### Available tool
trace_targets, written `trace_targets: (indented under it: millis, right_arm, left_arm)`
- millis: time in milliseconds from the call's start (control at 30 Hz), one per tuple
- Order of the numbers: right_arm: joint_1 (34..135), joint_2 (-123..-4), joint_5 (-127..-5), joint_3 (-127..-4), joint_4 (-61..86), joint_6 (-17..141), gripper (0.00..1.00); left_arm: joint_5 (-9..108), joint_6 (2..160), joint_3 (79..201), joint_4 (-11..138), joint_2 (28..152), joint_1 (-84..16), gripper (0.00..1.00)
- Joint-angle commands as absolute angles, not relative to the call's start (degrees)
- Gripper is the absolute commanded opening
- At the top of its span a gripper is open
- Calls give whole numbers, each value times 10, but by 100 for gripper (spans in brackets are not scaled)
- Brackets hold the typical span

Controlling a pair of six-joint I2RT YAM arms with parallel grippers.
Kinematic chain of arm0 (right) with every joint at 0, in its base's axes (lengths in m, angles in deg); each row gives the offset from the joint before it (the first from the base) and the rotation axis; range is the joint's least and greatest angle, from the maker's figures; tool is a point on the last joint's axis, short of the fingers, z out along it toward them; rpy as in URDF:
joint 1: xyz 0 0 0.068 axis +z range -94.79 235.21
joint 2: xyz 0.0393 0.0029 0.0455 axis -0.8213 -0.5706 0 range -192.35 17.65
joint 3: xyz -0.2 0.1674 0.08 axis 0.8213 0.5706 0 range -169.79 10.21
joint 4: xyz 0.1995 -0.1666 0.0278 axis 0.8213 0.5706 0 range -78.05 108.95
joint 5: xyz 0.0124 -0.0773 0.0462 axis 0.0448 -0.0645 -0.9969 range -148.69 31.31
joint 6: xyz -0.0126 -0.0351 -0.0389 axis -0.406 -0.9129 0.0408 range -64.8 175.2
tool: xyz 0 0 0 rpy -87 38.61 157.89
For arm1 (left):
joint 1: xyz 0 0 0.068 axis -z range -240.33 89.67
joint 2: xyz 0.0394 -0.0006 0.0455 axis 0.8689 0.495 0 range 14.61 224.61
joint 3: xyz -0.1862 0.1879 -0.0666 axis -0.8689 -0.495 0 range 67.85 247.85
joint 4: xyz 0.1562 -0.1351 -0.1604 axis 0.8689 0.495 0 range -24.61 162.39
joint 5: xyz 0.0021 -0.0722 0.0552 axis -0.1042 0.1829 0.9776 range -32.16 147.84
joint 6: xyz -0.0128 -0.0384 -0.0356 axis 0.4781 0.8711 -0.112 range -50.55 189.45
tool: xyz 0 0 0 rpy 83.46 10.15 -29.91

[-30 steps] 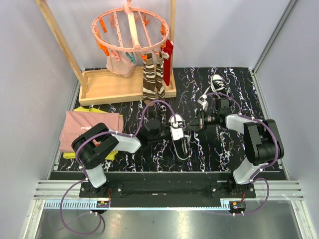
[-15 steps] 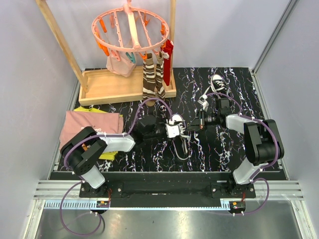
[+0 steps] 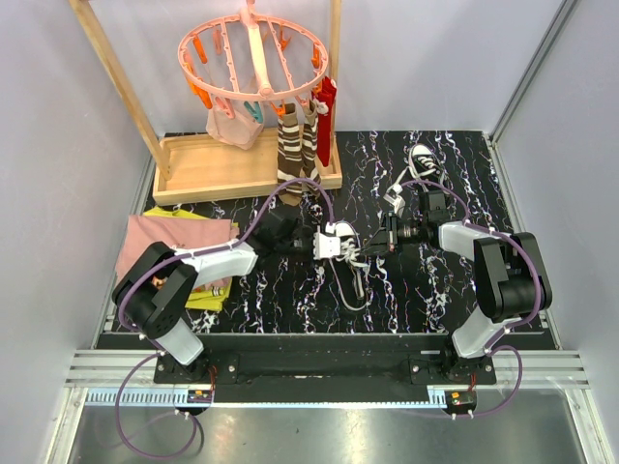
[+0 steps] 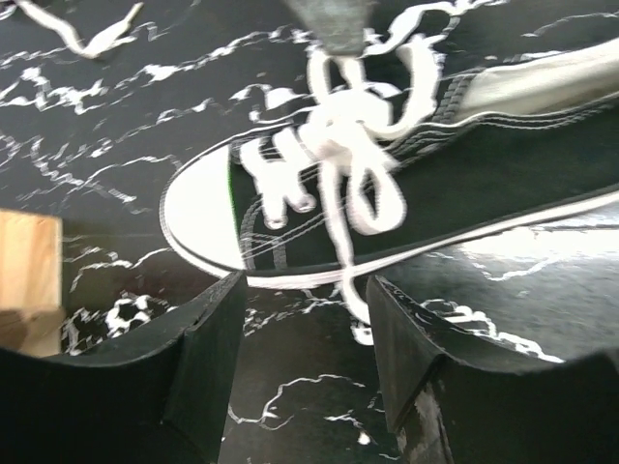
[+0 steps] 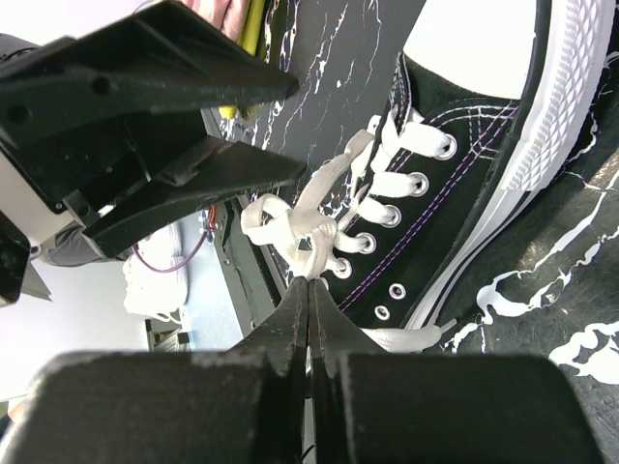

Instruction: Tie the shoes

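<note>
A: Where did the shoes sit at this entry?

B: Both on the black marbled table (image 3: 426, 290). The near shoe (image 4: 464, 164) lay in front of the right corner of the wooden tray (image 3: 218, 166), on the arms' side. The far shoe (image 3: 423, 158) lay to the right of the tray, well apart from it.

A: Left end effector?

B: The left end effector (image 4: 305, 333) was spread and gripping nothing. It sat low over the table in front of the tray's right corner. Its fingers pointed at the near shoe's side, by the white toe cap. One loose loop of lace hung down toward the gap. I could not tell whether it touched a finger.

A: Right end effector?

B: The right end effector (image 5: 309, 285) was pressed together, pinching the white lace (image 5: 290, 227) at the bunched knot above the eyelets. It came in from the side of the near shoe away from the tray. The lace lay loosely bunched from the eyelets to its tip.

A: Anything else near the tray?

B: Brown striped socks (image 3: 295, 159) hung over its right end.
</note>
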State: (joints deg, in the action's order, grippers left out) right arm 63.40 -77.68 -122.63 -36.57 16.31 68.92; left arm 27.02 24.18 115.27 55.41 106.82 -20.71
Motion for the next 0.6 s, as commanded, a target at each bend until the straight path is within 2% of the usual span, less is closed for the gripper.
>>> trace_targets:
  millis: [0,233,400,500,533,567]
  right_arm:
    - [630,-757,-1226,-381,164,680,0]
    - [631,-756,-1224,-386,166,684,0]
    - [630,-753,-1224,-386,166,684,0]
    - [630,-750,-1222,-386,168,686,0]
    - [630,-749,-1222,-386,167,686,0]
    - [630,-747,-1221,-386,167,686,0]
  left_arm:
    - [233,212,1189,584,1069,-195,58]
    - [296,247,1186,537,1072,-166,63]
    - [324,252,1190,525,1081,-152,58]
    - [331,255,1193,525,1082,-149,45]
    - [331,256,1194,528,1082,-149,36]
    - [332,252,1194,531,1080,-149,31]
